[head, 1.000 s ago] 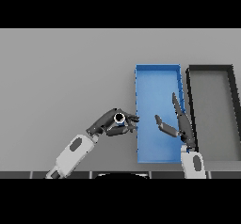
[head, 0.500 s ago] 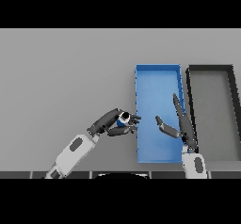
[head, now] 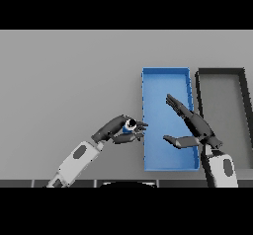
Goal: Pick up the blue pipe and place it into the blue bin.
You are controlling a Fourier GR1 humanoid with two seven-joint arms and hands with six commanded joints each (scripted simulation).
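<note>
The blue pipe is a short blue tube with its open end facing up. My left hand is curled round it, just left of the blue bin's left wall, a little above the table. The blue bin is a long shallow tray standing right of centre. My right hand hovers over the bin's near right part, fingers straight and thumb spread, holding nothing.
A black bin of like shape stands right beside the blue bin, against its right wall. Grey table stretches to the left and back.
My left hand has moved a little to the right with the pipe, closer to the blue bin's left wall. The right hand has shifted to the right and turned, its fingers now pointing more to the left.
</note>
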